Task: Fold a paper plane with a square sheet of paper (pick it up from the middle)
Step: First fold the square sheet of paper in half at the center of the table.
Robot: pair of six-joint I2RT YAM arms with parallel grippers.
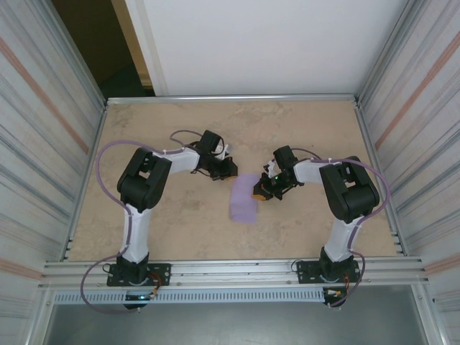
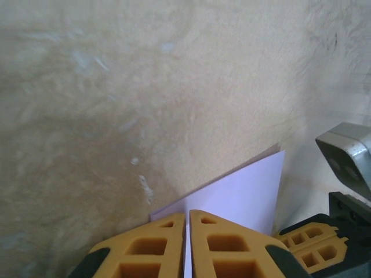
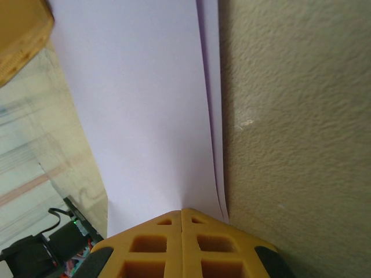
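Two layers of lavender, I count them along the long edge in the right wrist view: the sheet of paper [image 3: 145, 116] is thin, smooth and folded over on itself. One sheet, two arms. The right fingers [image 3: 174, 226], yellow blocks with hollow cells, are pressed fully together with the paper's edge pinched at their tips. Over on the left wrist camera, the left fingers [image 2: 174, 229] are slightly open, a lavender sliver running down the slit between them and a sharp corner poking out beyond. That camera also catches the other arm's yellow blocks just right of the paper. From above, the paper reads as a plain tall rectangle at the middle of the mottled beige surface [image 1: 180, 230], left fingers at its far-left corner, right fingers on its right edge.
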